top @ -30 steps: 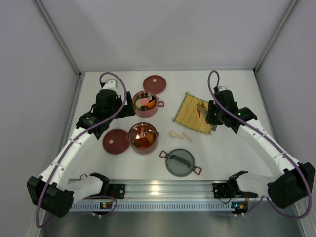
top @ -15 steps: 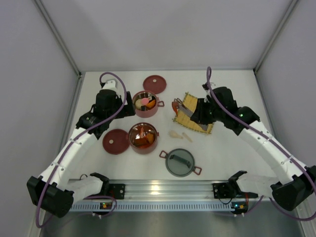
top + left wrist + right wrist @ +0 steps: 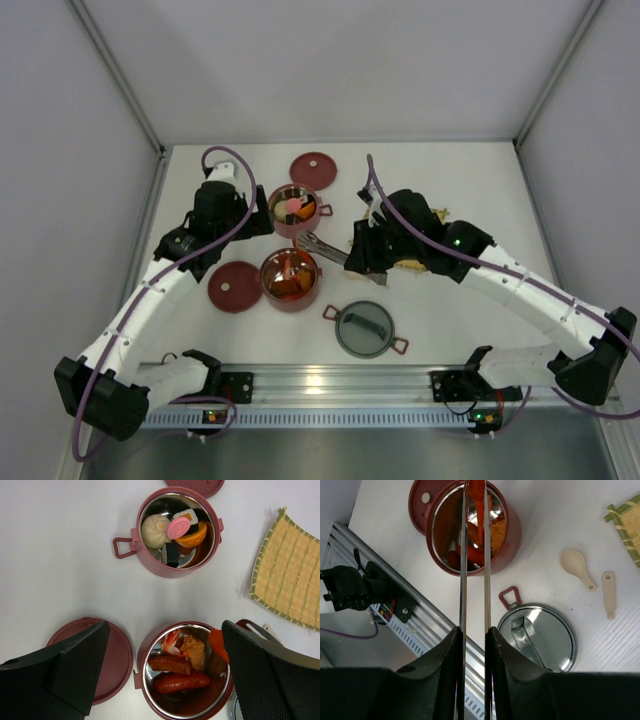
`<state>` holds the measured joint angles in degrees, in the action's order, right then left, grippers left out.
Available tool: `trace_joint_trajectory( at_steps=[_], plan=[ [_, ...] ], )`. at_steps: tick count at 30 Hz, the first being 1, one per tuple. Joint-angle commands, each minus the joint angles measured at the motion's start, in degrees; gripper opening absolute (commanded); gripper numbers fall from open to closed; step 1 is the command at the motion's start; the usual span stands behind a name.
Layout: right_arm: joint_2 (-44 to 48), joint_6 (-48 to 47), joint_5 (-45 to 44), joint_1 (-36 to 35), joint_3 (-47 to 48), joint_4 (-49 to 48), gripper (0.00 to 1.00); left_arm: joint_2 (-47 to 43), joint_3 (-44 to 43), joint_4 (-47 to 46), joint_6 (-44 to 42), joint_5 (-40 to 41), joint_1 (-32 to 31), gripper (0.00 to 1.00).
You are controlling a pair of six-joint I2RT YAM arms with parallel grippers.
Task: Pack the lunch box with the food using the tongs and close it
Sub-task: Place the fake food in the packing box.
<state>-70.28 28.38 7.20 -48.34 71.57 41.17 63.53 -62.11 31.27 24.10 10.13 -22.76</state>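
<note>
Orange-red, a piece of food (image 3: 478,495) hangs between the tips of the tongs (image 3: 463,580), right over the near bowl (image 3: 272,298). The right gripper (image 3: 472,641) squeezes the tongs until their 2 arms run almost parallel with a thin gap. The tips reach the picture's top edge, so the pinch on the piece seems likely but is not certain. The left gripper (image 3: 165,630) hovers above both bowls, its fingers spread wide, holding nothing.

I judge the step to be dropping this piece in. Next, the right gripper should lower a little and ease its squeeze.

The left wrist view best shows both bowls' contents: sausages and shrimp in the near bowl, and a bun, sushi and a pink disc in the far bowl (image 3: 150,564). Only the right wrist view shows a cream spoon and a flat cream stick beside the grey lid (image 3: 545,640).
</note>
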Motion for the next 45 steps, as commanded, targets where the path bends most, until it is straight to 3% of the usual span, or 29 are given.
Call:
trace_joint_trajectory(
  at_steps=[1, 10, 29, 40, 45],
  plan=[
    [-0.47, 1.59, -0.78, -2.81, 3.49, -3.73, 0.2, -0.25, 0.32, -1.21, -0.02, 0.68, -0.09, 0.99],
    [-3.37, 2.12, -2.8, -8.17, 3.22, -3.37, 0.21, -0.33, 0.32, -1.12, -0.1, 0.77, -0.09, 0.99],
    [-4.16, 1.5, -4.3, -9.41, 4.37, -2.85, 0.39, -0.25, 0.41, -1.03, -0.1, 1.12, -0.09, 0.99],
    [-3.81, 0.8, -10.62, -8.88, 7.18, -0.48, 0.39, -0.33, 0.5, -0.94, -0.1, 1.21, -0.09, 0.99],
    [-0.83, 0.97, -13.96, -3.09, 5.78, 0.58, 0.38, -0.42, 0.41, -0.94, -0.1, 1.12, -0.09, 0.99]
  ],
)
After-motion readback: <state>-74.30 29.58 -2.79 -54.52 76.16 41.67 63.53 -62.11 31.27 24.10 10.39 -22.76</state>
